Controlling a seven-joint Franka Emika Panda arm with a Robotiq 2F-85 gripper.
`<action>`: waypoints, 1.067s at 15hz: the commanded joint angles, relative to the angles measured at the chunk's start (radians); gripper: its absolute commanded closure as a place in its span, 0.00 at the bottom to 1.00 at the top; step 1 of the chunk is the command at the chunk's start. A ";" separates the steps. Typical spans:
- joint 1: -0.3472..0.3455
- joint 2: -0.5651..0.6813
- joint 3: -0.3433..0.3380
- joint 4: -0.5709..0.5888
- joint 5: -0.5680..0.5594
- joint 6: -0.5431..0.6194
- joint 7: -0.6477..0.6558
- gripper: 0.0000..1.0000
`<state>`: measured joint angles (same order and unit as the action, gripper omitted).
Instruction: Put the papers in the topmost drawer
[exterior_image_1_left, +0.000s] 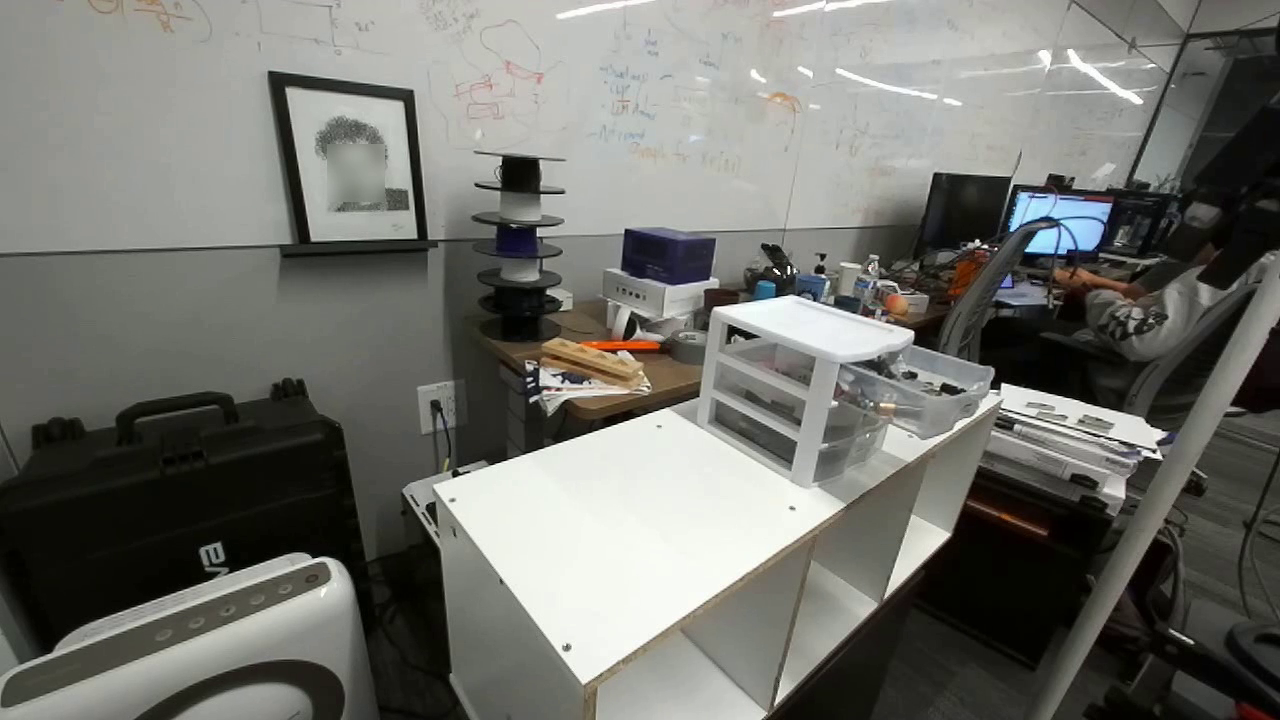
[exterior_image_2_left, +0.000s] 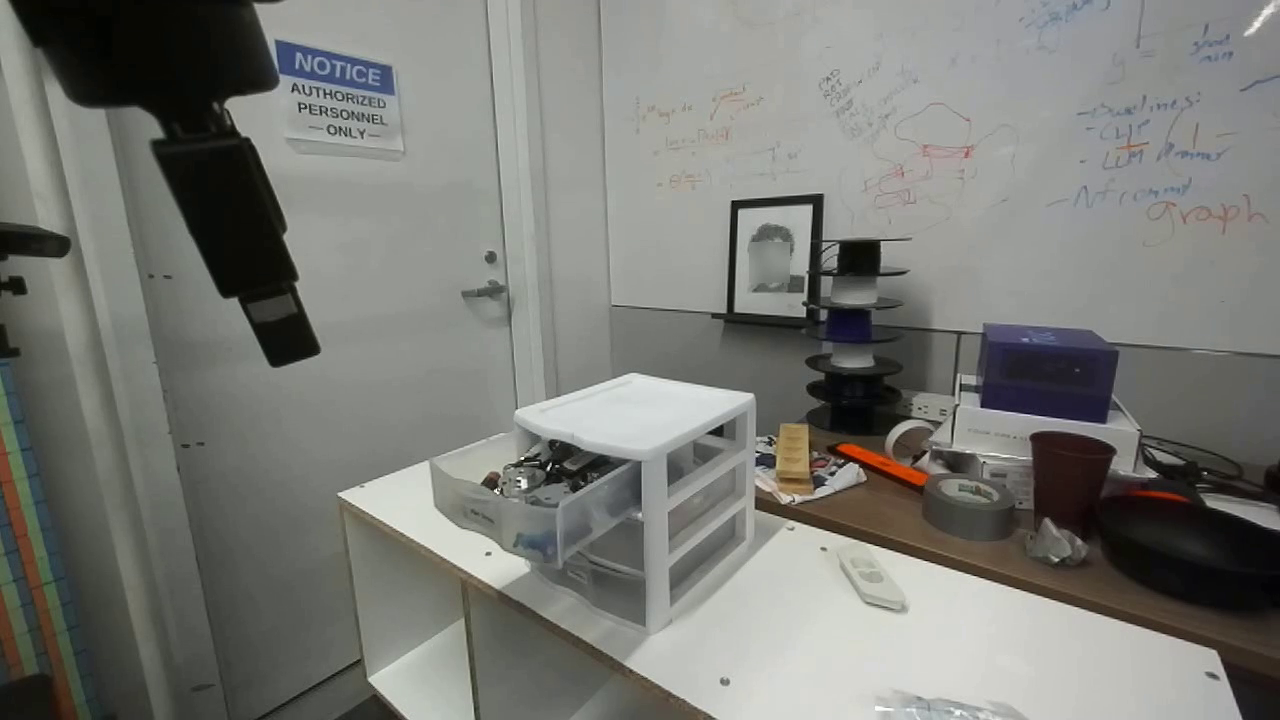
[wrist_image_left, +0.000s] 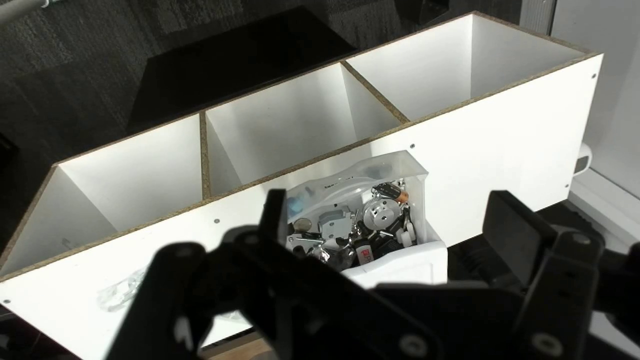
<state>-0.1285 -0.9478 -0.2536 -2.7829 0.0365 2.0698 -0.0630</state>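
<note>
Topmost drawer (exterior_image_2_left: 500, 520): out of the white drawer unit (exterior_image_2_left: 650, 405) toward the counter's (exterior_image_2_left: 800, 635) front long edge, loaded with metal and black parts (exterior_image_2_left: 548, 475). Papers: stacked at right in an exterior view. Hand (wrist_image_left: 392, 215): fingers (wrist_image_left: 517, 237) spread wide, the drawer showing across the gap. In an exterior view it hangs at upper left, tips down, slanting; a single finger outline reads there, and the arm (exterior_image_2_left: 150, 55) above runs out of frame. Wrist view: black linkage (wrist_image_left: 310, 280) covers most of the drawer unit, and a finger hides one end of the drawer. Clear crinkled plastic (wrist_image_left: 117, 292): partly behind the linkage; cut off at the bottom in an exterior view. White remote (exterior_image_2_left: 872, 577): near the counter's back long edge. Lower drawers (exterior_image_2_left: 610, 592): contents blurred. Dark form (exterior_image_1_left: 1240, 175), right frame edge in an exterior view: cannot identify.
</note>
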 joint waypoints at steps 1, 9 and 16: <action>0.006 0.042 0.004 0.057 0.020 0.013 -0.035 0.00; 0.132 0.446 -0.124 0.446 0.012 -0.013 -0.297 0.00; 0.255 0.863 -0.315 0.816 0.075 -0.147 -0.687 0.00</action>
<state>0.0821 -0.2794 -0.5000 -2.1623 0.0499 2.0166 -0.5850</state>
